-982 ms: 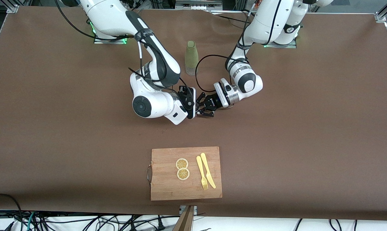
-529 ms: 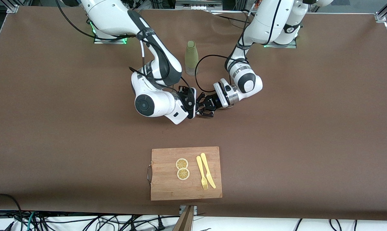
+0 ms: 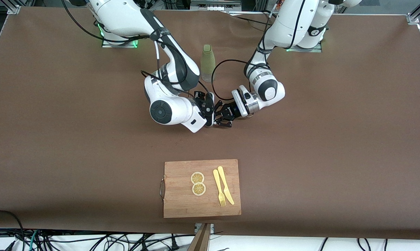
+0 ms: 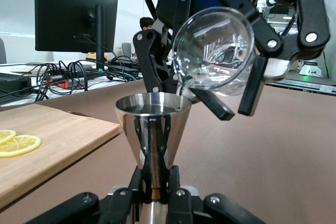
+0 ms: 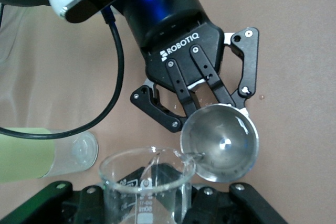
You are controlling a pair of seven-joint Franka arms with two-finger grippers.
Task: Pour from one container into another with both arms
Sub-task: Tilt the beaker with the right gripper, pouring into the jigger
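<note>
Over the middle of the table my right gripper [image 3: 210,111] is shut on a clear glass beaker [image 5: 144,182]. The beaker [image 4: 215,51] is tipped, its spout right over the rim of a steel cone-shaped jigger [image 4: 152,127]. My left gripper [image 4: 156,179] is shut on the jigger's narrow waist and keeps it upright. In the right wrist view the jigger [image 5: 220,142] shows its shiny inside, with the left gripper [image 3: 223,115] around it. A thin clear trickle seems to run from the spout into the cup.
A green-sleeved bottle [image 3: 207,62] stands on the table between the two arm bases. A wooden cutting board [image 3: 182,202] lies near the front camera, carrying two lemon slices [image 3: 198,183] and a yellow fork and knife [image 3: 223,186]. Brown cloth covers the table.
The right arm's wrist has shifted a little toward the left arm, bringing the beaker closer over the jigger. The left arm has stayed still.
</note>
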